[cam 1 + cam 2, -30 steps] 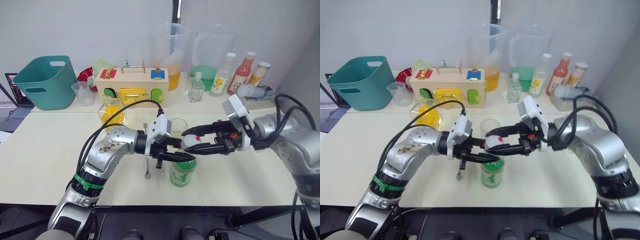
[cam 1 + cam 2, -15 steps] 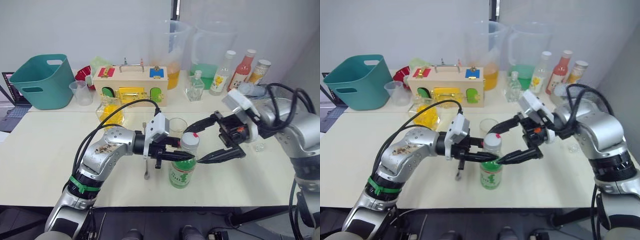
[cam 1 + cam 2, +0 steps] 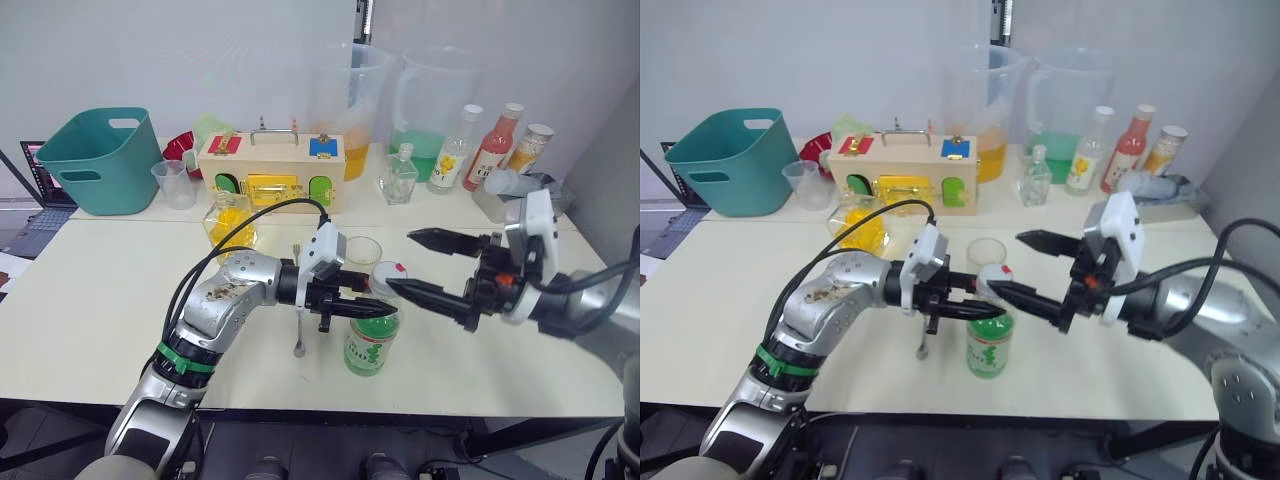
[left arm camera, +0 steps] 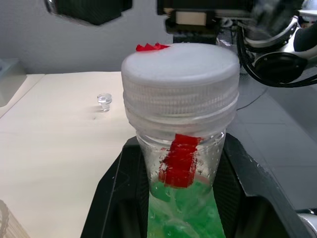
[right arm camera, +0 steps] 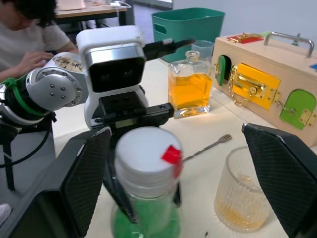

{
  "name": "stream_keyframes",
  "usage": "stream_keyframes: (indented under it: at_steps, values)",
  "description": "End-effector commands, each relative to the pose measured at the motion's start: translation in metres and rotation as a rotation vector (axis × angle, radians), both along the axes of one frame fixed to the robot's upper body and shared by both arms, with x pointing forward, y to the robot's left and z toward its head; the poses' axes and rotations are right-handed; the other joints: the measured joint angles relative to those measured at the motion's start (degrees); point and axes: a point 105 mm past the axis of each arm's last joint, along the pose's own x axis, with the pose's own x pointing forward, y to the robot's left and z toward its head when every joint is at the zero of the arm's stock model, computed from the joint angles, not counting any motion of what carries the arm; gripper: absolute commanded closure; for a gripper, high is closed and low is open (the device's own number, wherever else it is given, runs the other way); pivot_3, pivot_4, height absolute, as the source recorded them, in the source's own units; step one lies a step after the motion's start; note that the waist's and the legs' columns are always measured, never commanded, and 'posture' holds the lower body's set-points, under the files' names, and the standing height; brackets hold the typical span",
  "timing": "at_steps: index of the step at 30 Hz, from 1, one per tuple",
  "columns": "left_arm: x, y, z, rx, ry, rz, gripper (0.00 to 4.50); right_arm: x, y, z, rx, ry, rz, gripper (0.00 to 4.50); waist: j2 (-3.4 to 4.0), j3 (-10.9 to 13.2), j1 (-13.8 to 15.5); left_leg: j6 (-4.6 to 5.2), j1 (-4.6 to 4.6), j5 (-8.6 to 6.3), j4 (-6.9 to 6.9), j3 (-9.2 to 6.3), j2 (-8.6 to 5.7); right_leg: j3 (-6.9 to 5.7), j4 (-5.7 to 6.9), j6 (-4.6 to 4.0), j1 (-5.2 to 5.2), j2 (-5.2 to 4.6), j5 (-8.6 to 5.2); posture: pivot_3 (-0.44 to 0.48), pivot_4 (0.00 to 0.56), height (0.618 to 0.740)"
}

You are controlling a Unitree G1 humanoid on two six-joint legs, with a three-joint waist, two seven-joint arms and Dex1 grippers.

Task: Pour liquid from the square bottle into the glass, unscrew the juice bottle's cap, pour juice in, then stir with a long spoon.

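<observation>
Gripping the slim plastic juice bottle (image 3: 371,340) at its neck, the left gripper (image 3: 372,309) steadies it; the right gripper (image 3: 424,265) gapes wide beside the ribbed white cap (image 3: 387,279).

juice bottle (image 3: 371,340): slim clear plastic with a green-and-white label, upright on the table near its front edge, held at the neck
cap (image 5: 147,157): round, white, a red tab at its rim, on the bottle's neck
juice (image 4: 184,218): pale green, fills the bottle up to the neck
glass (image 5: 242,189): clear ribbed tumbler, upright just behind the juice bottle, a little yellow liquid (image 5: 237,215) in its bottom (most of it empty)
square bottle (image 3: 229,219): clear glass, upright, holds bright yellow liquid, stands further back to the left of the glass
long spoon (image 3: 297,301): thin silver, lies flat on the table left of the juice bottle
</observation>
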Motion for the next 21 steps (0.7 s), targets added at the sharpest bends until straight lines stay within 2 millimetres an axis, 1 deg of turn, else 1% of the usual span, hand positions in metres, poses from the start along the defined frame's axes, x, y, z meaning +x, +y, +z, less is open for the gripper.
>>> stream_keyframes:
  at_steps: [1, 5, 8, 14, 19, 21]
  values:
    - [-0.001, -0.005, -0.009, 0.033, 0.010, -0.027, 3.30, -0.009, 0.006, 0.006, 0.008, -0.038, -0.045, 0.00, 0.00, 0.0, 0.0, 0.00, 0.04, 0.00, 0.01, 0.00, 0.00, 0.00, -0.03, 0.00, 0.06, 0.00, 0.00, 0.000, 0.150, 0.740]
    - [-0.001, -0.006, -0.008, 0.034, 0.006, -0.038, 3.30, -0.009, 0.008, 0.001, -0.002, -0.029, -0.098, 0.00, 0.00, 0.0, 0.1, 0.00, 0.25, 0.00, -0.03, -0.06, 0.02, -0.06, -0.21, 0.02, 0.39, 0.01, -0.02, 0.000, 0.150, 0.740]
    - [0.000, -0.007, -0.008, 0.033, 0.004, -0.042, 3.30, -0.008, 0.009, -0.002, -0.005, -0.022, -0.121, 0.78, 0.00, 0.0, 0.1, 0.00, 0.26, 0.00, -0.03, -0.05, 0.01, -0.06, -0.24, 0.03, 0.43, 0.00, -0.02, 0.000, 0.150, 0.740]
    - [0.002, -0.007, -0.008, 0.034, 0.002, -0.035, 3.30, -0.006, 0.015, -0.011, -0.035, 0.011, -0.118, 2.79, 0.00, 0.0, 0.1, 0.00, 0.30, 0.00, -0.03, -0.06, 0.01, -0.06, -0.26, 0.03, 0.49, 0.01, -0.03, 0.000, 0.150, 0.740]
    - [0.003, -0.006, -0.007, 0.035, -0.003, -0.018, 3.31, -0.004, 0.015, -0.015, -0.061, 0.043, -0.091, 2.83, 0.00, 0.0, 0.0, 0.01, 0.34, 0.00, -0.04, -0.06, 0.02, -0.06, -0.28, 0.04, 0.53, 0.01, -0.03, 0.000, 0.150, 0.740]
    - [0.004, -0.005, -0.007, 0.034, -0.006, -0.009, 3.31, -0.003, 0.016, -0.014, -0.067, 0.043, -0.050, 2.83, -0.01, 0.0, 0.0, 0.01, 0.36, 0.00, -0.04, -0.06, 0.02, -0.06, -0.28, 0.04, 0.55, 0.01, -0.03, 0.000, 0.150, 0.740]
